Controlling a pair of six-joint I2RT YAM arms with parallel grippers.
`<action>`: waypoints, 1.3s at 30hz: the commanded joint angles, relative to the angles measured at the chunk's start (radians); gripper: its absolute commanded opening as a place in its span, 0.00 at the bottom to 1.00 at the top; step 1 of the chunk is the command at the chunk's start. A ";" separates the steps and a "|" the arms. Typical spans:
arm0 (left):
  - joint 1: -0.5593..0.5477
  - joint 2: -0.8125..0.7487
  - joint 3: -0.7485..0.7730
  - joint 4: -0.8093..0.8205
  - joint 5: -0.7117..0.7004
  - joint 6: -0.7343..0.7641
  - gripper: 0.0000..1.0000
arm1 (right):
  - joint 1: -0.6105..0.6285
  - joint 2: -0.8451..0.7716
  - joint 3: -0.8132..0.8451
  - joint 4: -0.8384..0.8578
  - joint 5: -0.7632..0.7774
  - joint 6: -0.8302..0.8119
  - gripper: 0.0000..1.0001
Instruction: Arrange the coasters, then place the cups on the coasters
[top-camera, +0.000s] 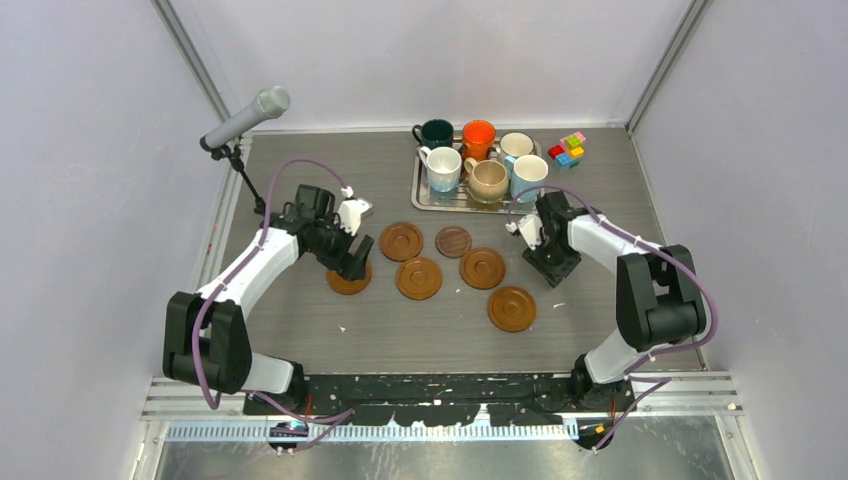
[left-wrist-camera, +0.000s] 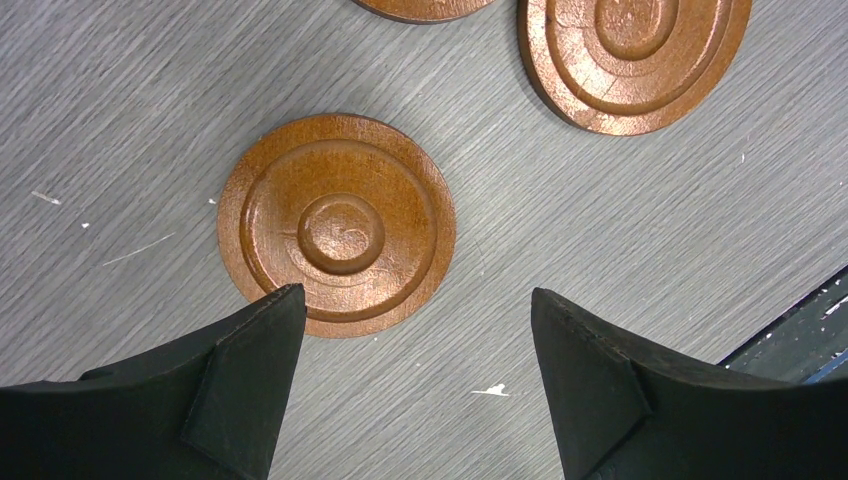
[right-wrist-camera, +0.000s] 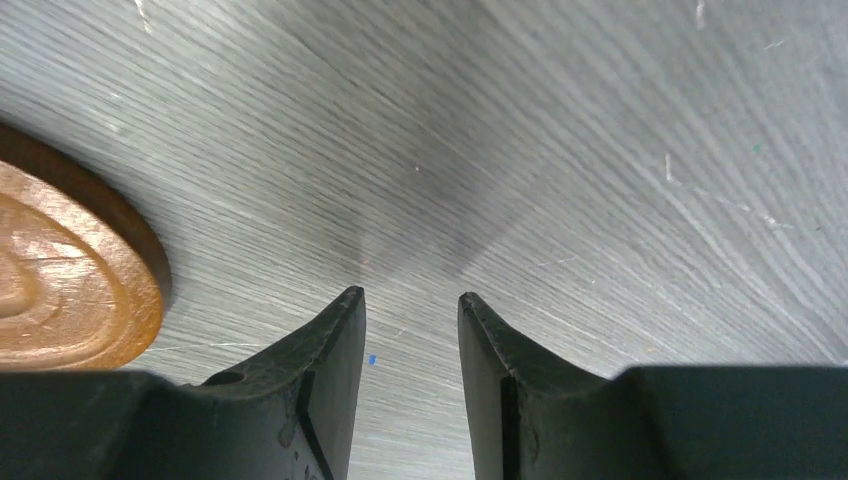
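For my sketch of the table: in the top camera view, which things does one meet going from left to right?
From the left: microphone → left pincer → small dark coaster → right pincer.

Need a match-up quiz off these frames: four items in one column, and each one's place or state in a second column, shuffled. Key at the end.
Column one
1. orange mug
2. smaller dark coaster
3. coloured blocks
4. left gripper

Column two
A. on the table, right of the tray, near the far right corner
B. jaws wide apart, nothing between them, above the edge of the leftmost coaster
C. on the table just in front of the tray
D. on the tray, back row, between the dark green mug and a whitish mug

Pairs: 1-D, 2-C, 3-A, 4-B
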 joint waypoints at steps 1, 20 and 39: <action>-0.006 -0.021 0.033 -0.009 0.006 0.009 0.84 | -0.010 -0.036 0.086 -0.056 -0.129 -0.008 0.46; -0.027 -0.026 0.037 -0.009 0.012 -0.006 0.90 | 0.254 -0.155 -0.023 0.022 -0.066 0.173 0.77; -0.031 -0.028 0.023 -0.001 0.001 -0.005 0.91 | 0.326 -0.047 -0.092 0.097 0.044 0.244 0.76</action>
